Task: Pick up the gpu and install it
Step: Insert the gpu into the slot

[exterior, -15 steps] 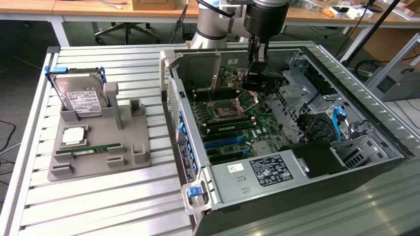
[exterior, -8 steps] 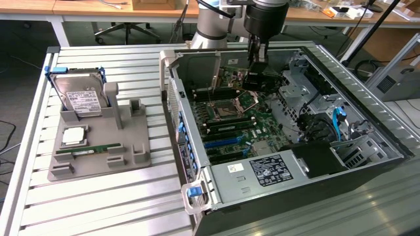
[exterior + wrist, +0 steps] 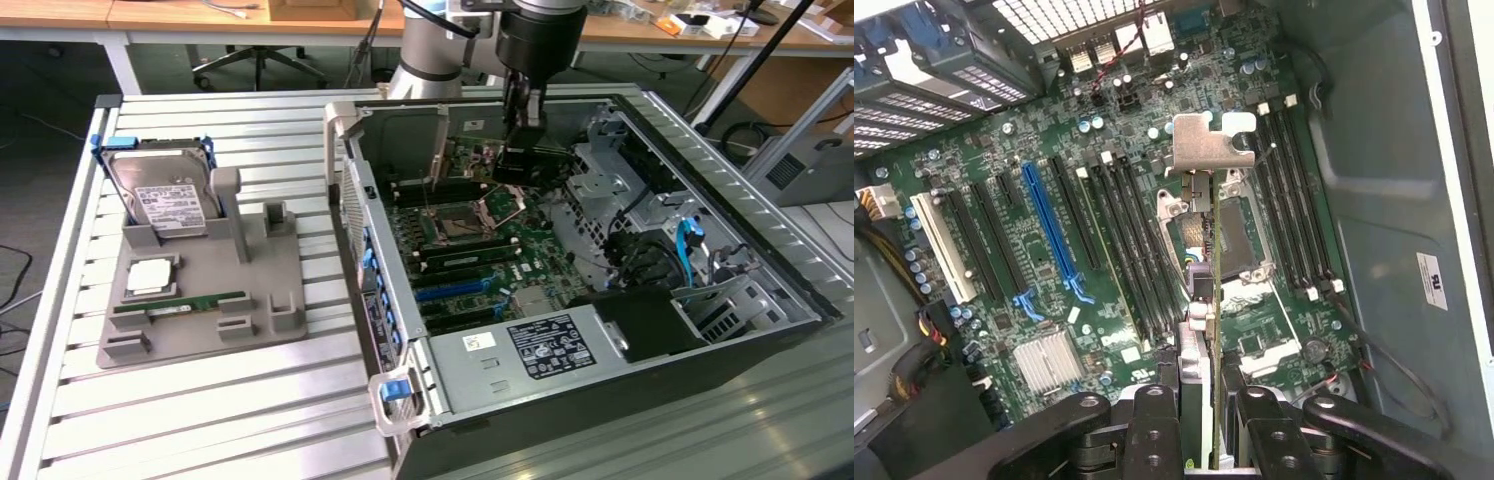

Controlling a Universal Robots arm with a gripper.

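Pickup is complete: the gripper [image 3: 1211,415] is closed on the gpu [image 3: 1211,290], with one finger pressed against each face of the card. Installation is not done. In the exterior view the gripper [image 3: 523,128] holds the gpu [image 3: 530,166] inside the open computer case [image 3: 400,400], above the motherboard [image 3: 534,255] and near its far end. No edge of the card sits in a slot. The blue slot [image 3: 1051,232] lies apart from the card and is empty.

Orientation: the wrist view presents the card edge-on, as a thin line. Its long axis runs from the fingers [image 3: 1154,420] out to the metal bracket [image 3: 1206,142], so the bracket end points away from the gripper. That end sits over the processor socket [image 3: 1239,235]. The line of the card runs close to parallel with the memory slots [image 3: 1129,245] beside the socket and at a slight angle to the blue slot. Whether the card is level with the board or tilted toward it cannot be determined.
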